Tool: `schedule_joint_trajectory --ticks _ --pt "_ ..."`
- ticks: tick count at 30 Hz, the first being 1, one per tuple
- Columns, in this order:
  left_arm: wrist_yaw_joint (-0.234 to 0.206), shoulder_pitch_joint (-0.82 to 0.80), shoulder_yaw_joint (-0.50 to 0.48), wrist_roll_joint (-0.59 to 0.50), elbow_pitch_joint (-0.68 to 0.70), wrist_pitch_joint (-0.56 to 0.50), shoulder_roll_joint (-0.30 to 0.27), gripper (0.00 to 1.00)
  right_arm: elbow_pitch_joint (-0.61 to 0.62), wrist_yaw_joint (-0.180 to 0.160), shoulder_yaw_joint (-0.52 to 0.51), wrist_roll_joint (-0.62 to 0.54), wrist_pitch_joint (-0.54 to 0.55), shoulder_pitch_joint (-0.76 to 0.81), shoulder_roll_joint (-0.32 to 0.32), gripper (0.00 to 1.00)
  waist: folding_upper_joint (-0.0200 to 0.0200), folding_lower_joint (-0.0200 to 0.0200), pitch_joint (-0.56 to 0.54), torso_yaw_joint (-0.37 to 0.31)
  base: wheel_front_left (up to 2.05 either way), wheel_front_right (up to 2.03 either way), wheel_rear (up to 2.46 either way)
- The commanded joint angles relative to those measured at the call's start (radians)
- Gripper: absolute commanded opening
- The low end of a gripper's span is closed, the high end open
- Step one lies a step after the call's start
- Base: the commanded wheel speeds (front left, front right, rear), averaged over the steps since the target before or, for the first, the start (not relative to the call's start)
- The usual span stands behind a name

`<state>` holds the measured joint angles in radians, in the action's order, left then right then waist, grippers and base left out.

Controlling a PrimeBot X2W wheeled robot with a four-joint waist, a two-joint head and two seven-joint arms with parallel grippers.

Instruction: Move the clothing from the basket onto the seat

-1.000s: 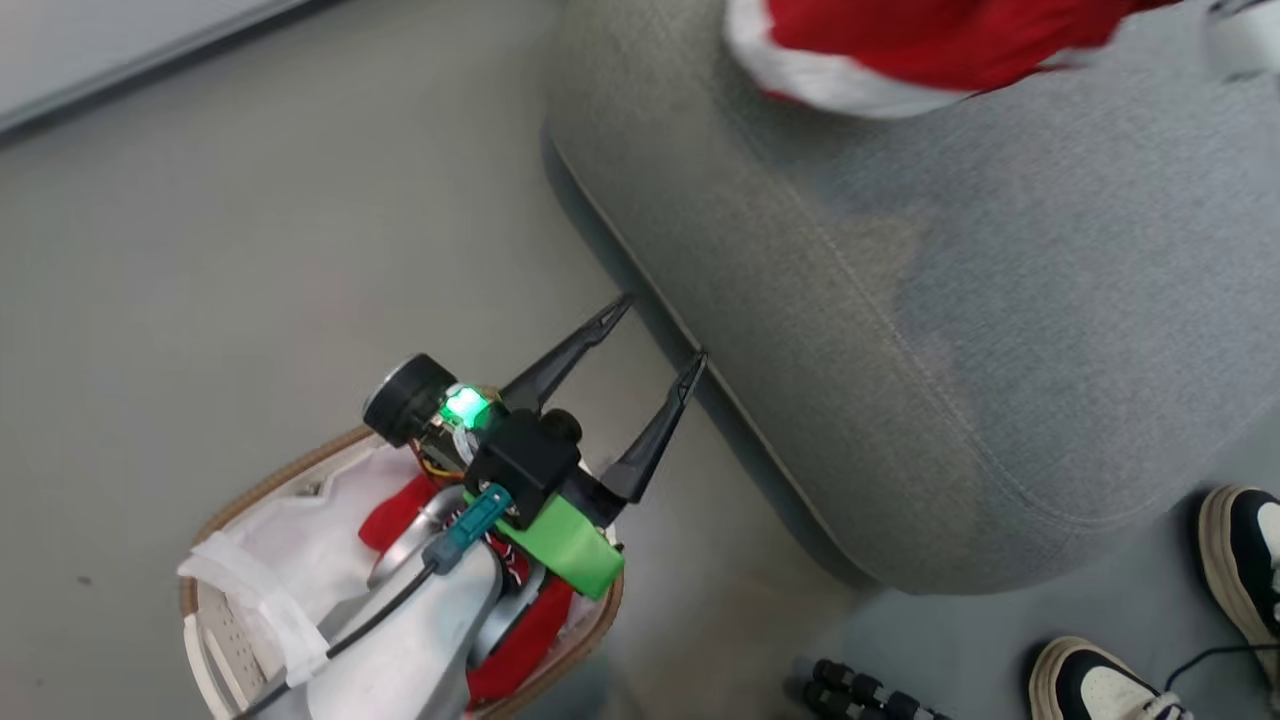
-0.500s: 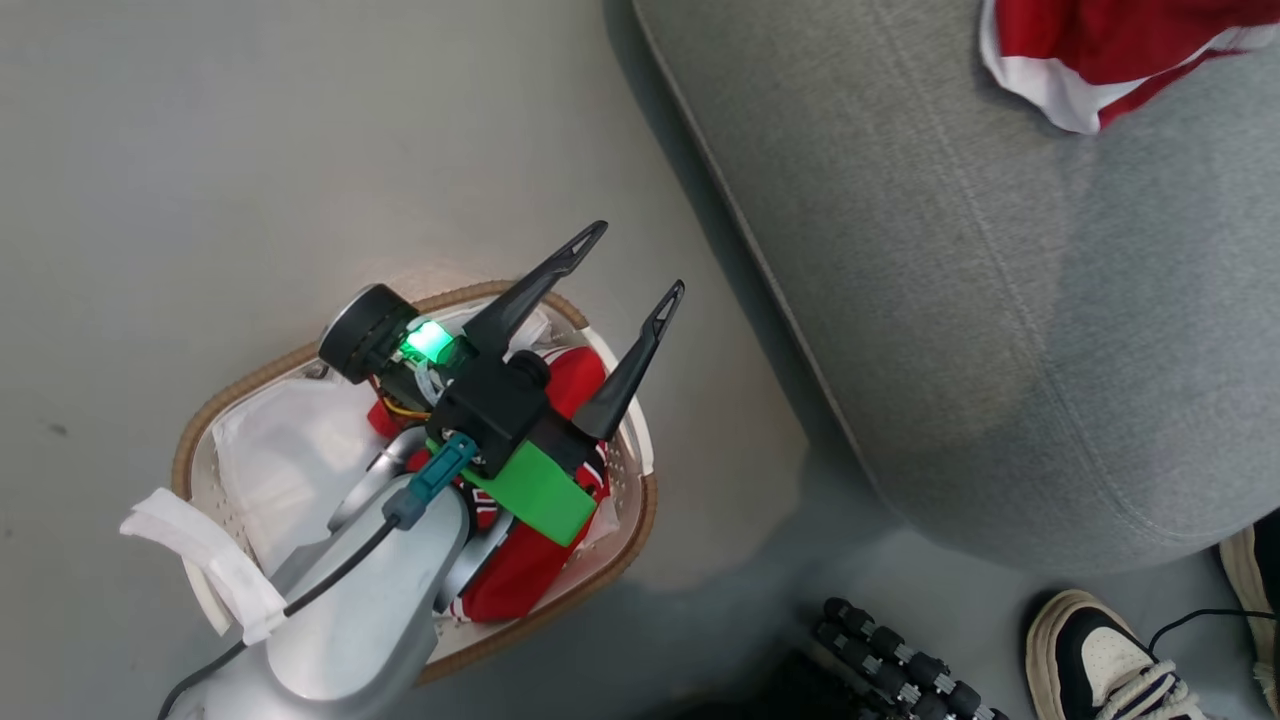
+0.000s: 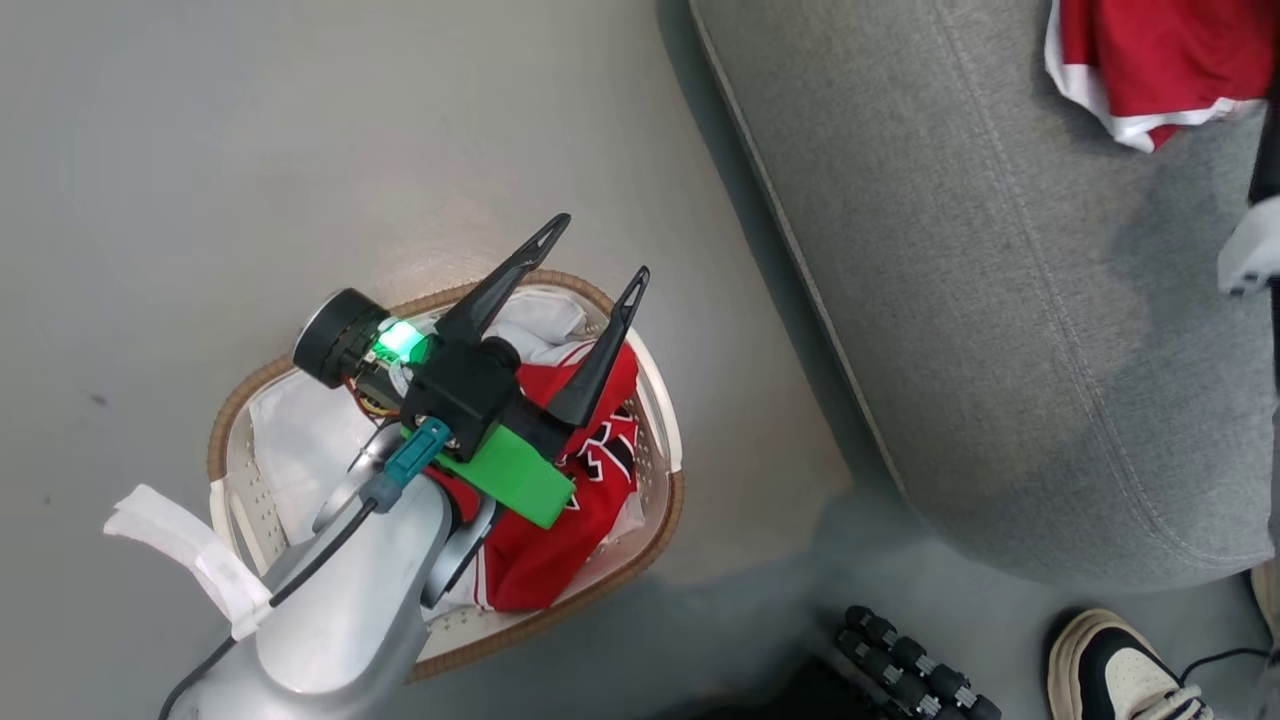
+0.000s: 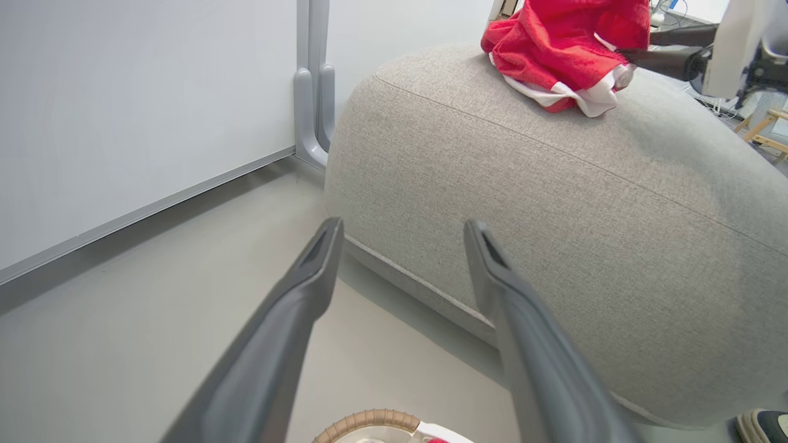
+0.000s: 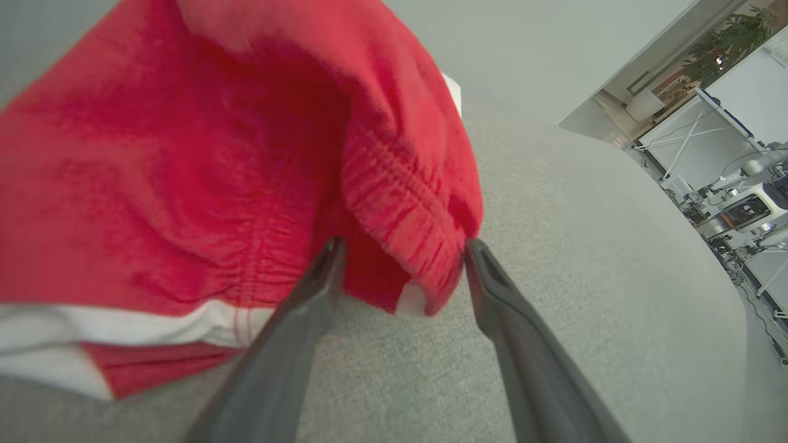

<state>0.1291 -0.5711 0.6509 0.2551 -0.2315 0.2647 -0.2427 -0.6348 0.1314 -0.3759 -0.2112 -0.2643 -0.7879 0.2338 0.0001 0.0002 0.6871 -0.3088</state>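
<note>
From the head, the left gripper (image 3: 597, 250) hangs over the basket (image 3: 250, 388) with its two fingers wide apart and nothing in them; the basket stands on the grey floor (image 3: 250, 150), near the seat (image 3: 1000, 330) but not touching it; a red jersey (image 3: 615, 455) with black and white letters lies in the basket on the white lining (image 3: 300, 450), partly under the arm; red shorts (image 3: 1150, 60) with white trim lie on top of the seat, well apart from the basket, in the top right corner; a person's shoe (image 3: 1105, 665) is on the floor at the bottom right, near the seat's round corner; a black knobbly thing (image 3: 905, 665) lies on the floor beside the shoe. From the left wrist, the two dark fingers stand apart with bare floor and the seat's side between them; the shorts sit in a heap on top of the seat; a bit of the basket's brown rim peeks in at the bottom edge; a white wall (image 4: 123, 123) stands at the left. From the right wrist, the right gripper (image 5: 404, 246) is low over the seat with its fingers apart; the bunched waistband of the shorts sits between the tips and seems to touch one of them, but it is not squeezed; the shorts rest on the seat, with a white band at the lower left.
</note>
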Motion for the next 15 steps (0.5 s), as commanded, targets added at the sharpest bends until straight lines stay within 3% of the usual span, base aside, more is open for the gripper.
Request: schedule_joint_trajectory --ticks 1,9,15 --pt "0.003 0.017 -0.009 0.008 -0.005 -0.001 0.004 1.0 0.009 -0.001 -0.014 0.006 0.0 0.042 -0.005 1.0 -0.0001 -0.0002 -0.041 -0.01 0.0 0.0 0.0" --pt "0.003 0.071 -0.079 0.002 -0.027 -0.001 0.04 1.0 0.088 -0.001 -0.041 0.039 0.0 0.219 -0.048 1.0 -0.0001 -0.0002 -0.145 0.001 0.0 0.0 0.0" --pt "0.003 0.136 -0.177 -0.01 -0.034 -0.001 0.072 1.0 0.18 -0.001 0.031 0.1 0.0 0.292 -0.063 1.0 -0.0001 -0.0002 -0.215 0.028 0.0 0.0 0.0"
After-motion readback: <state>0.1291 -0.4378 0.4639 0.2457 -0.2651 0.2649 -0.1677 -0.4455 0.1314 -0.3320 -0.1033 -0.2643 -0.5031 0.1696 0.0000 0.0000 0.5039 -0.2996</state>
